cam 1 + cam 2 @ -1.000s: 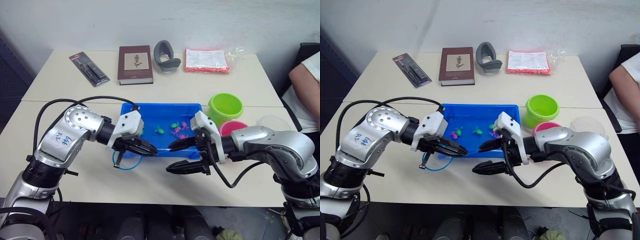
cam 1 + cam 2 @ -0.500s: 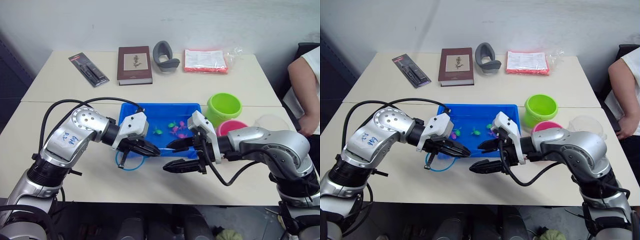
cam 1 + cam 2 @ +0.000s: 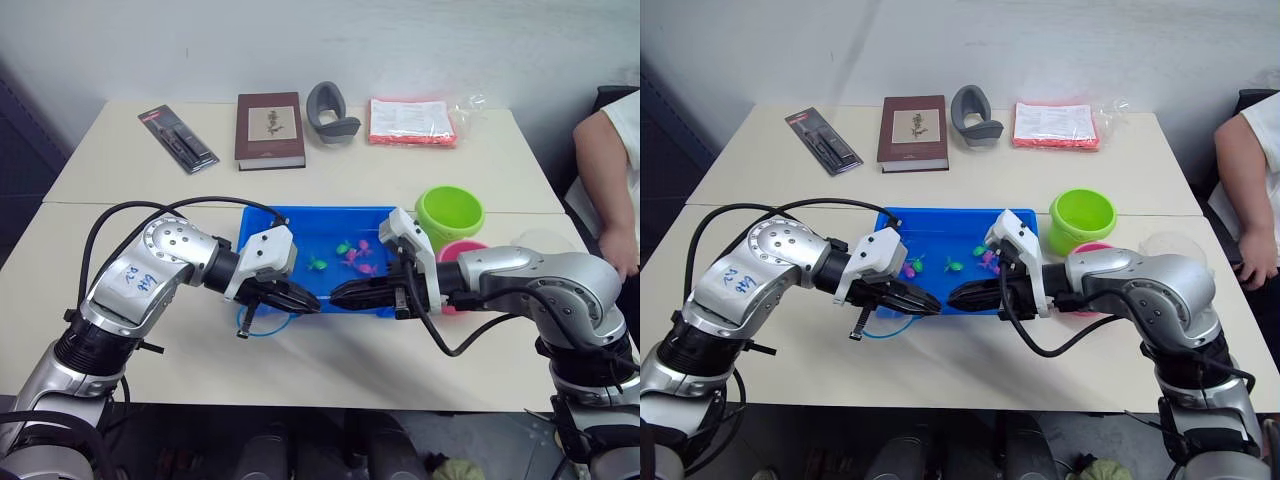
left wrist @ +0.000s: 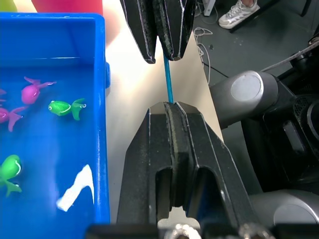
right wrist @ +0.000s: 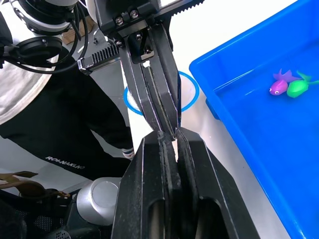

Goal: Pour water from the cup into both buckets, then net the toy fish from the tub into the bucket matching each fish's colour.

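The blue tub [image 3: 320,211] sits mid-table with several tiny pink and green toy fish [image 3: 350,258] in it. To its right stand the lime green bucket [image 3: 450,212] and the pink bucket [image 3: 462,252], with the clear cup [image 3: 545,242] beside them. My left gripper [image 3: 312,302] is shut on the net's thin handle at the tub's near edge. The blue-rimmed net [image 3: 262,322] hangs just below it over the table. My right gripper [image 3: 340,296] is tip to tip with the left one and shut on the handle's free end [image 4: 168,79].
A brown book [image 3: 270,128], a grey curved object [image 3: 332,112], a red-edged packet [image 3: 412,120] and a black packaged tool [image 3: 178,138] lie along the far table. A person's arm [image 3: 610,190] is at the right edge, close to the cup.
My right gripper's fingers, wide open a second ago, have closed on the net handle's end. The left gripper has shifted slightly to the right and still holds the net.
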Tool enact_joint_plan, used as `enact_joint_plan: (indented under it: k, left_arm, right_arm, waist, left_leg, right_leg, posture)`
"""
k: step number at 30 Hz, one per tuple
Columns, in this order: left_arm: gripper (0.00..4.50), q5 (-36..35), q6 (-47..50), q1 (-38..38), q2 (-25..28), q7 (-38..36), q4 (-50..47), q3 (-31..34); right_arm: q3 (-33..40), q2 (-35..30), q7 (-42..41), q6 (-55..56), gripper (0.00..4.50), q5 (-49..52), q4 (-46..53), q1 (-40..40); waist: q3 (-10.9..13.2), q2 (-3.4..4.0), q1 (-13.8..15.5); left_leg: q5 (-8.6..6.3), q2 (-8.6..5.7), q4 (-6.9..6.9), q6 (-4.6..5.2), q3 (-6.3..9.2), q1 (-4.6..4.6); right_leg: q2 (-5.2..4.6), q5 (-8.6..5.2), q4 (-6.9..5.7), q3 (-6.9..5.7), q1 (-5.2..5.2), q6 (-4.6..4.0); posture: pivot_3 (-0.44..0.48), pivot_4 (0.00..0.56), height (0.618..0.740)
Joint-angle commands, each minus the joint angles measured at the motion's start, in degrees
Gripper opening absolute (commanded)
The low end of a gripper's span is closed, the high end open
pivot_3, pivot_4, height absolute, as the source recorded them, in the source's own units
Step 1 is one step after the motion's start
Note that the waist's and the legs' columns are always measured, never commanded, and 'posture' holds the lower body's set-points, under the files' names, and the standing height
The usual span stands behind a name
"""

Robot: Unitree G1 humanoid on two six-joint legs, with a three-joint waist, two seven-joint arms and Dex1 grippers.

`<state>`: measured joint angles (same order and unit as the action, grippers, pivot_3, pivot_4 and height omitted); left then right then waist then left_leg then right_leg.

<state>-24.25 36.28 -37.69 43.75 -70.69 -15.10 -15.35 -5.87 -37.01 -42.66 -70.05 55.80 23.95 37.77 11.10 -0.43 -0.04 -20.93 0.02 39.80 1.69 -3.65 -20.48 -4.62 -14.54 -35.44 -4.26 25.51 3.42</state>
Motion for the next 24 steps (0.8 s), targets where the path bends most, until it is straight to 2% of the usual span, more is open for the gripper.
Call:
enact_joint_plan:
  k: [1, 6, 9, 12, 15, 18, 24]
  left_arm:
    - [0.93, -4.35, -0.71, -0.4, -2.0, 0.5, -0.57, 5.33]
    - [3.04, -10.69, 0.04, -4.1, -5.68, 6.13, 5.59, 18.2]
    - [4.47, -14.4, 3.96, -3.63, -1.62, 6.52, 8.22, 25.41]
    - [4.49, -15.1, 4.1, 1.51, 3.45, 5.83, 10.54, 31.9]
    - [4.49, -14.24, 2.38, 6.77, 6.97, 4.43, 11.1, 34.35]
    - [4.49, -11.24, -2.92, 12.61, 7.52, 6.25, 11.05, 36.72]
    - [4.49, -7.17, -9.6, 22.07, 6.25, 9.06, 7.52, 36.68]
  right_arm:
    - [1.44, 0.1, -1.55, 3.04, 0.0, -0.31, 1.25, 1.22]
    - [3.06, -0.82, -3.46, 6.8, 0.0, -0.69, 2.58, 0.41]
    - [5.65, -3.2, -4.47, 8.6, 0.0, -1.08, 3.25, -0.96]
    - [7.55, -8.34, -6.94, 13.57, 0.0, -5.69, 3.14, -4.09]
    - [8.72, -11.47, -8.34, 17.64, 0.0, -9.04, 2.32, -7.04]
    - [9.66, -13.42, -7.94, 20.44, 0.0, -12.85, 0.07, -9.64]
    - [6.35, -14.77, -6.57, 28.17, 0.0, -23.65, -3.82, -10.27]
  waist:
    - [0.0, 0.0, 0.0]
    - [0.01, -0.02, -0.07]
    - [0.01, -0.02, -0.2]
    - [0.01, -0.01, -0.23]
    - [0.01, -0.02, -0.09]
    - [0.0, -0.04, 0.24]
    - [0.0, -0.03, -0.05]
  left_leg:
    - [0.0, 0.01, 0.01, 0.0, 0.0, -0.01]
    - [-0.01, 0.02, 0.17, 0.01, 0.06, -0.1]
    - [-0.02, 0.02, 0.16, -0.01, 0.06, -0.09]
    - [-0.04, 0.03, 0.15, -0.05, 0.05, -0.09]
    - [-0.07, 0.02, 0.15, -0.04, 0.03, -0.08]
    - [-0.08, -0.01, 0.19, -0.03, 0.06, -0.07]
    - [-0.11, 0.01, 0.13, -0.07, 0.06, -0.05]
  right_leg:
    - [0.0, 0.0, 0.0, 0.0, 0.0, 0.0]
    - [0.01, 0.0, -0.04, -0.05, 0.01, 0.01]
    - [0.01, 0.01, -0.06, -0.05, 0.01, 0.02]
    - [0.02, 0.01, -0.04, -0.06, 0.02, 0.02]
    - [0.01, 0.01, 0.01, -0.06, 0.02, 0.01]
    - [-0.07, 0.01, 0.07, -0.07, -0.01, 0.02]
    - [-0.09, 0.01, 0.3, -0.04, 0.0, 0.01]
  posture:
    - [0.0, 0.15, 0.74]
    - [0.0, 0.15, 0.74]
    - [0.0, 0.15, 0.74]
    - [0.0, 0.15, 0.74]
    - [0.0, 0.15, 0.74]
    - [0.0, 0.15, 0.74]
    - [0.0, 0.15, 0.74]
